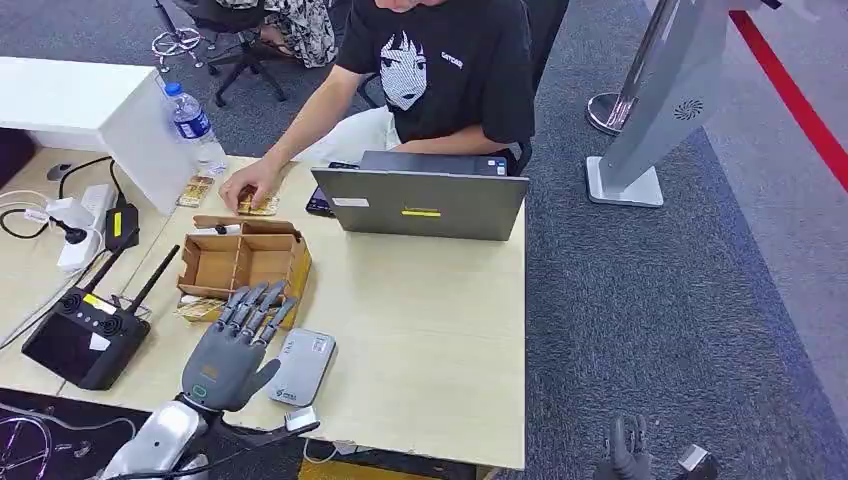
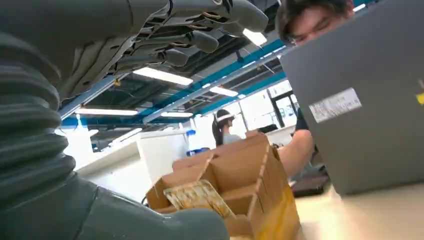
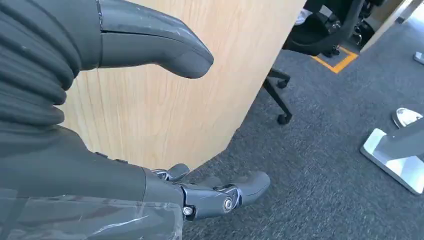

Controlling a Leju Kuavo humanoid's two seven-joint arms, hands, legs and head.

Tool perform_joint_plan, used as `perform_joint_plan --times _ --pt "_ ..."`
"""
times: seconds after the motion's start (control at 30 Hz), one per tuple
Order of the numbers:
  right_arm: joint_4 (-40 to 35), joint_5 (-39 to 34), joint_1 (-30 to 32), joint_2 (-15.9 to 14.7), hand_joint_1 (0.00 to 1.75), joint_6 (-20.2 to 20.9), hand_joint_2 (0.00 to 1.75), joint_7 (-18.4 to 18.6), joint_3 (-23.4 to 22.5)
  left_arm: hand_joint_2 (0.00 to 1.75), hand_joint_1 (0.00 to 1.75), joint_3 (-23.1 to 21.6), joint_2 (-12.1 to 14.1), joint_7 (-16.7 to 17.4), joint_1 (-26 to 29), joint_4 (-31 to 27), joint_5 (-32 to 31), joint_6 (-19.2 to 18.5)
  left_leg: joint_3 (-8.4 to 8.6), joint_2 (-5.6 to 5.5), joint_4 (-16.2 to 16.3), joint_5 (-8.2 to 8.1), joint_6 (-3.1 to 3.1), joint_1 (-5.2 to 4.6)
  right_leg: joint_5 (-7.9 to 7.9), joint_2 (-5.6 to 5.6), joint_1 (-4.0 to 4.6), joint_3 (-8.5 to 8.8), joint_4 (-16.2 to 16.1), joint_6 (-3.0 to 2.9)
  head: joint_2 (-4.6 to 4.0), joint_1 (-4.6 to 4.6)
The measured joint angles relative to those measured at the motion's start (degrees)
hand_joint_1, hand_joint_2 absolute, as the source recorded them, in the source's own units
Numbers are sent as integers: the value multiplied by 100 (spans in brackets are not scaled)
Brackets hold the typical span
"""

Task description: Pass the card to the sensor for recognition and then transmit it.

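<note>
Head view: left hand [image 1: 237, 345] hovers over the table [image 1: 430, 330], fingers spread, holding nothing, tips at the near edge of the box [image 1: 243, 262]. The gold card [image 1: 200, 309] sticks out of the box's near compartment, left of the fingertips. Sensor [image 1: 302, 366] sits just beside the thumb. A person's hand [image 1: 247, 187] rests on other cards behind the box. Advice: lower slowly and pinch the card's edge; keep clear of the box wall.

Left wrist view: card [image 2: 198, 196] leans in the box [image 2: 240, 175], with the fingers [image 2: 200, 40] above and apart from it.

Right wrist view: right hand [image 3: 150, 130] hangs beside the table edge, loosely spread, holding nothing.
</note>
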Motion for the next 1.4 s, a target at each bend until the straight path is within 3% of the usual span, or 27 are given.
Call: perform_joint_plan --times 0.17,0.4,0.63,1.23,1.27,1.3,1.4 --pt "0 17 1 -4 0 -7 175 2 -11 175 0 -72 -37 231 3 128 -218 87 0 -1 0 0 0 0 0 0 0 0 0 0 0 2" --pt "0 234 -58 2 0 -63 175 81 -4 175 0 94 -55 409 -623 1220 -380 465 -4 -9 0 6 -1 0 1 -10 0 1 2 0 0 2" --pt "0 299 -101 13 0 -114 175 118 13 175 0 219 -74 433 -1096 2017 -564 505 -4 -10 0 7 -3 0 2 -10 0 2 3 0 0 2" --pt "0 306 -114 20 0 -120 175 125 20 175 0 221 -151 472 -1269 2409 -566 511 -5 -10 0 6 -2 0 1 -10 0 0 3 0 0 2" --pt "0 312 -114 20 0 -120 175 125 22 175 110 221 -155 472 -1273 2415 -566 514 -5 -10 0 6 -2 0 1 -10 0 0 2 0 0 2" --pt "0 311 -114 20 0 -120 175 125 26 175 175 221 -164 472 -1274 2417 -564 516 -5 -10 0 5 -2 0 1 -10 0 0 2 0 0 0" --pt "0 310 -114 20 0 -120 175 125 33 175 175 221 -181 446 -1281 2424 -529 551 -6 -10 0 5 -2 0 1 -10 0 0 2 0 0 0"
